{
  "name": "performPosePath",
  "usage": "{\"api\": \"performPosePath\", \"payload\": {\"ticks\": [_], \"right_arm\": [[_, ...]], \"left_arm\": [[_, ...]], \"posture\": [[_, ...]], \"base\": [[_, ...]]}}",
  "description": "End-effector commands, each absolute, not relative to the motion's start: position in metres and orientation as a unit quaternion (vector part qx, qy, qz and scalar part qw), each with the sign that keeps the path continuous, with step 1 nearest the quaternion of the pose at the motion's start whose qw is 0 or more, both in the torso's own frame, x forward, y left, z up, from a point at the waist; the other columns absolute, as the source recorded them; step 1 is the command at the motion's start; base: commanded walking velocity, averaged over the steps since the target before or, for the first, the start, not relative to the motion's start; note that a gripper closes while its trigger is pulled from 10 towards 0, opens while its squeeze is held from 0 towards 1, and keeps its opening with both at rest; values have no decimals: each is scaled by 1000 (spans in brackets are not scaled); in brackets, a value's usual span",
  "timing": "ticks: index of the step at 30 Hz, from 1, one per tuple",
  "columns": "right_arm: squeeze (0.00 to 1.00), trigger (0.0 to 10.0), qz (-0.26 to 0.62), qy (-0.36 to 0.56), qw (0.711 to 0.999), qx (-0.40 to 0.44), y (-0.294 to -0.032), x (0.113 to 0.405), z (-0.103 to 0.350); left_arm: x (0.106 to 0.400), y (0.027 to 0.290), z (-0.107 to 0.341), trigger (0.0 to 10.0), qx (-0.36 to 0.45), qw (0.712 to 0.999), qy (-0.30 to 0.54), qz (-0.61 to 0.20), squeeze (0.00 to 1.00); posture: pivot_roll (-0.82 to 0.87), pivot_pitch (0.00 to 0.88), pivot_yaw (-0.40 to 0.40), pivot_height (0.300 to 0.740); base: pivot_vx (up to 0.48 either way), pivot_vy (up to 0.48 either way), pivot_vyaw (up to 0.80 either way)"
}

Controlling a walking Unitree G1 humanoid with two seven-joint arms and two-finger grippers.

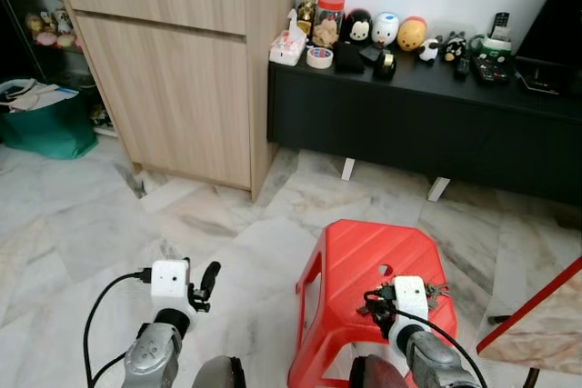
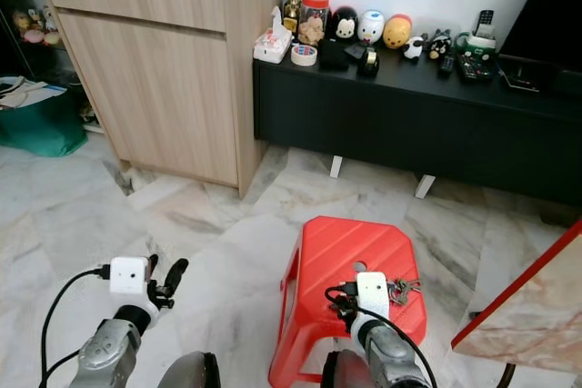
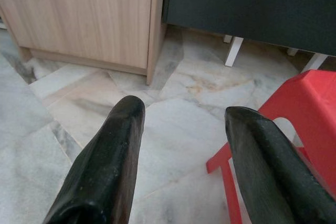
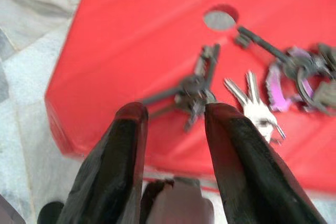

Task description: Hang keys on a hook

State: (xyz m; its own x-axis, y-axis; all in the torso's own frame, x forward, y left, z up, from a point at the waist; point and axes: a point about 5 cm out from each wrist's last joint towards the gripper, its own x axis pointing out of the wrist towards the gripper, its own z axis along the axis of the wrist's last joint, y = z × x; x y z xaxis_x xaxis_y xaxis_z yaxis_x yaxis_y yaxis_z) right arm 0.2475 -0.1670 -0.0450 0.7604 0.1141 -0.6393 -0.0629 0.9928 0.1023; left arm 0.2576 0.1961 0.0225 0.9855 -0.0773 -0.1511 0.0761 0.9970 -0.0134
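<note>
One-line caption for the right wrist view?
Open right gripper poised over a bunch of keys lying on the red stool.

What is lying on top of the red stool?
On the red stool lie bunches of keys near the hole in its seat, with the right tool open just above them. In the eye views the right wrist covers most of them.

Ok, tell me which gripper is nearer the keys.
Right. The right gripper hangs open just above the keys on the red stool. The left gripper, also open, is off to the stool's left over the floor.
</note>
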Motion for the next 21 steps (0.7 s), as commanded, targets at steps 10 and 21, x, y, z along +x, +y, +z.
{"api": "performPosePath", "payload": {"ticks": [10,21], "right_arm": [[0,10000,22,356,933,36,-173,243,-48],[0,10000,28,357,933,38,-171,244,-48]], "left_arm": [[257,193,23,10000,6,996,71,-49,0],[257,193,24,10000,6,996,68,-49,0]], "posture": [[92,0,-73,609],[91,0,-73,609]], "base": [[162,0,0],[0,0,0]]}}
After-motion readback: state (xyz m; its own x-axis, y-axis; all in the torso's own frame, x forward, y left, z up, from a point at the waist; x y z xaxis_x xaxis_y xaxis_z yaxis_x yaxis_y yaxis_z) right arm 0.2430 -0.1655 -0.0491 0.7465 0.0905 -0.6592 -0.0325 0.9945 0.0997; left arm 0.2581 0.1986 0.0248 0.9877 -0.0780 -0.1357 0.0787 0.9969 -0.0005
